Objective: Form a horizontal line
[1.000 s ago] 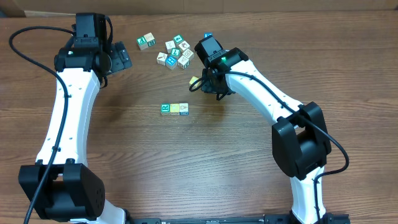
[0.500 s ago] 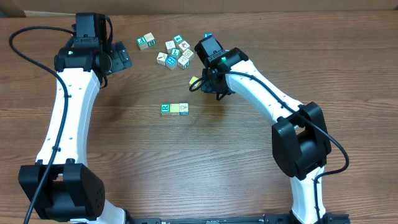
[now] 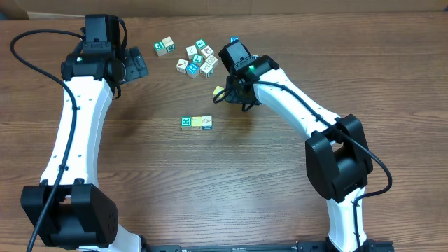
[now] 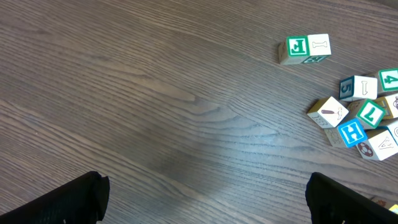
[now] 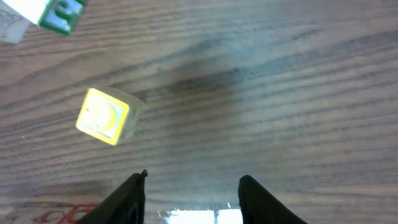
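Pale yellow wooden cube [image 5: 102, 116], square-edged, on grained desk [image 5: 280, 93]. Right gripper [image 5: 191, 183] jaws spread, empty; left gripper [image 4: 205, 186] jaws spread wide.

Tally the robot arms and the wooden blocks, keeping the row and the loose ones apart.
Robot arms: 2
Wooden blocks in the row: 3
Loose wooden blocks: 10 in clear view
Total: 15

Cube row [image 3: 197, 122], loose cluster [image 3: 198, 59] behind it
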